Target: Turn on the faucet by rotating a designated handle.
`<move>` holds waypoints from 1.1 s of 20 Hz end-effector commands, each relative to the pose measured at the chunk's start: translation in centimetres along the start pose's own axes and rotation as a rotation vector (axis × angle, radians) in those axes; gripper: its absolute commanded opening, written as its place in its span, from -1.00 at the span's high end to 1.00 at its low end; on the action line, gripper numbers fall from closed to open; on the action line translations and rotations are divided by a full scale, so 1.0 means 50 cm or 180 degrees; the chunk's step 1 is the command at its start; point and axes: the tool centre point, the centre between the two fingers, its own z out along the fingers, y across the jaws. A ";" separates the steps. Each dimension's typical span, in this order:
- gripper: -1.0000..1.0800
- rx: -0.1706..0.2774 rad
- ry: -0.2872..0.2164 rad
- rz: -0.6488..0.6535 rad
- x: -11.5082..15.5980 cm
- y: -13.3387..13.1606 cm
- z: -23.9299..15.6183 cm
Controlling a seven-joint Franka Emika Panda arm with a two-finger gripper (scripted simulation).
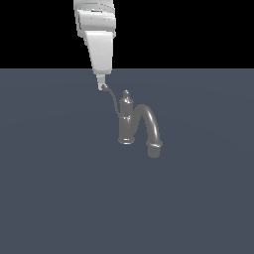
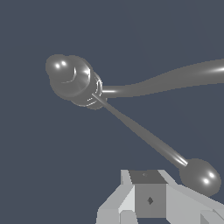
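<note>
In the exterior view the faucet point(image 1: 127, 121) stands upright near the middle of the dark blue-grey surface point(image 1: 54, 198), its thick arched spout point(image 1: 151, 126) curving down toward the exterior view's right. The thin handle point(image 1: 113, 99) rises from the column toward the exterior view's left, and the white arm comes down from above so that the pincer point(image 1: 102, 85) meets the handle's upper end; from here the fingertips are too small to tell apart. The wrist view looks down along the column's knob top point(image 2: 70, 78), with the spout running off to one edge and the handle point(image 2: 144, 133) stretching toward the camera to its small ball point(image 2: 201, 176). One pale finger point(image 2: 146, 197) sits just beside the ball; whether the pincer is open or closed cannot be told
</note>
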 end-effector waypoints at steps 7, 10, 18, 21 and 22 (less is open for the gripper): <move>1.00 -0.0035 0.0003 0.0022 0.053 0.058 0.002; 1.00 -0.0037 0.0003 0.0019 0.069 0.076 0.002; 1.00 -0.0025 0.0004 -0.0023 0.104 0.083 -0.001; 1.00 -0.0029 0.0004 -0.0015 0.142 0.084 0.000; 1.00 -0.0031 0.0004 -0.0013 0.155 0.084 0.000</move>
